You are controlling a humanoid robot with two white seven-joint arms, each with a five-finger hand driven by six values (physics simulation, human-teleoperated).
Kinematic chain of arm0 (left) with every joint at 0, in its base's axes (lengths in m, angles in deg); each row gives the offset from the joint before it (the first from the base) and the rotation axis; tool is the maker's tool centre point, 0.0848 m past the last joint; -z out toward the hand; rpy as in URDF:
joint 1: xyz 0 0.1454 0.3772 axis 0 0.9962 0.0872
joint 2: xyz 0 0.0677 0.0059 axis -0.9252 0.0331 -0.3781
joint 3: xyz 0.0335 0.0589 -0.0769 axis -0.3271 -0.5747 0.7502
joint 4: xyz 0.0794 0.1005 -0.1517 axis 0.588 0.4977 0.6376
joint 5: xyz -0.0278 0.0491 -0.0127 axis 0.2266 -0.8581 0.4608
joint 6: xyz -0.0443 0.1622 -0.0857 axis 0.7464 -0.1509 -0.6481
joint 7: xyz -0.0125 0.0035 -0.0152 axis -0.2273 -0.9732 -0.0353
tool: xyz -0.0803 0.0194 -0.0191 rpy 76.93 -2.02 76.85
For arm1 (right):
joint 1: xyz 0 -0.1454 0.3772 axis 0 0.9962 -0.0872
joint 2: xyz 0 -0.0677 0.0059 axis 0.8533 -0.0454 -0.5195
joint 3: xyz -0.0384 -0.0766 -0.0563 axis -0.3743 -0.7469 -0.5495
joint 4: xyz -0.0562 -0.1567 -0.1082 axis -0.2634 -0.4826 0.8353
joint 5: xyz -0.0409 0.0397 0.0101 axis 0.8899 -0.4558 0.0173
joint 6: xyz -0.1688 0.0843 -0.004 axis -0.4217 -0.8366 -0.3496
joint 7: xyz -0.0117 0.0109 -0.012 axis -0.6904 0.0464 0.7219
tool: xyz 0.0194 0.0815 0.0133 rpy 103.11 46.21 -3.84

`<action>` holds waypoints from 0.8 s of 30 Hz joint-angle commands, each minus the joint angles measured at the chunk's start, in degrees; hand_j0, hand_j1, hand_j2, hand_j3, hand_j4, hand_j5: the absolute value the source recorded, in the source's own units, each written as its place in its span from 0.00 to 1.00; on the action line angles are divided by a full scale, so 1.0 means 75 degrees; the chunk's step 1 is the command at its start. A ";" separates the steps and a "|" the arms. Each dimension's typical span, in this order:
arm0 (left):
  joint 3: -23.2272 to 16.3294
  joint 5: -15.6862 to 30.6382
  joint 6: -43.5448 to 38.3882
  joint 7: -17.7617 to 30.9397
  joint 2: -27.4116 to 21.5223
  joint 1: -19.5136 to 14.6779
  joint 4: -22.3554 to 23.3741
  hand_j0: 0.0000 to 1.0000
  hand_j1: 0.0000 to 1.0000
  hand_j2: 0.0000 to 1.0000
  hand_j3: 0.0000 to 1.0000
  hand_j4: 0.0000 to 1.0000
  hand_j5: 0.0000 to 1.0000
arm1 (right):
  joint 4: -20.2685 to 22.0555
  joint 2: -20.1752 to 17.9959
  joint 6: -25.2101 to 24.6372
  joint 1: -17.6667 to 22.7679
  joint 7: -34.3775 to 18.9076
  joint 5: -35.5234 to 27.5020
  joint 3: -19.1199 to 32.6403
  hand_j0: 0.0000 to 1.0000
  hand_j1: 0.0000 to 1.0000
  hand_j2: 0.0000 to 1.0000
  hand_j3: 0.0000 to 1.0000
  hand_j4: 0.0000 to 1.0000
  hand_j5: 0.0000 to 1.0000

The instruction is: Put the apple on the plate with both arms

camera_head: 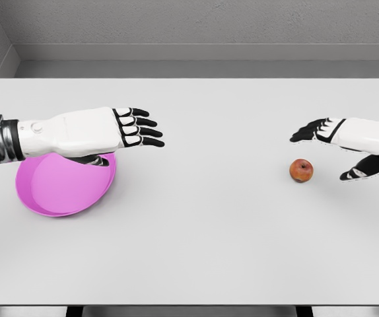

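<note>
**Apple on the tabletop, plate partly hidden under the left arm**

The scene is filled by a pale grey tabletop [203,251], whose near edge is seen at the bottom of the view, with two dark legs cut off just below it. A grey wall and a strip of floor are seen beyond the far edge.

The left arm [64,132] is brought in from the picture's left, where its dark wrist ring is cropped by the frame. It is held above the pink plate [57,191], so that the plate's far rim is covered by the forearm; only the near part of the shallow dish is shown. The left robot hand [133,129] is held flat with its black-tipped fingers stretched out towards the right, and nothing is gripped. Its thumb is mostly tucked beneath the palm and is hard to make out against the plate.

The right arm is cut off at the right edge, so only part of the forearm is seen. The right robot hand [335,148] is spread open, fingers pointed left and thumb lowered, and nothing is held in it.

The apple [301,170], small and reddish, is seen resting on the tabletop just beside the right thumb, apart from it and well away from the plate.
</note>
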State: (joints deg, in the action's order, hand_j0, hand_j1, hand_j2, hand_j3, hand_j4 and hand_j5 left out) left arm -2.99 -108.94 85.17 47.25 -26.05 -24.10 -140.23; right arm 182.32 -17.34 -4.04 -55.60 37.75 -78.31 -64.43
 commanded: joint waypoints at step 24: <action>0.0006 0.0044 -0.0007 0.0031 0.0024 0.0024 0.0000 1.00 1.00 1.00 1.00 1.00 1.00 | -0.1157 0.0917 -0.0499 -0.0692 0.0002 0.0088 -0.1381 1.00 1.00 1.00 1.00 1.00 1.00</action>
State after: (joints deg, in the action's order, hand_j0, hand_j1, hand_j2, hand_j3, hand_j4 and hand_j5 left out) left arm -2.99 -108.97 85.17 47.47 -25.87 -24.01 -140.23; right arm 175.29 -11.10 -8.18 -60.79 37.75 -77.27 -74.73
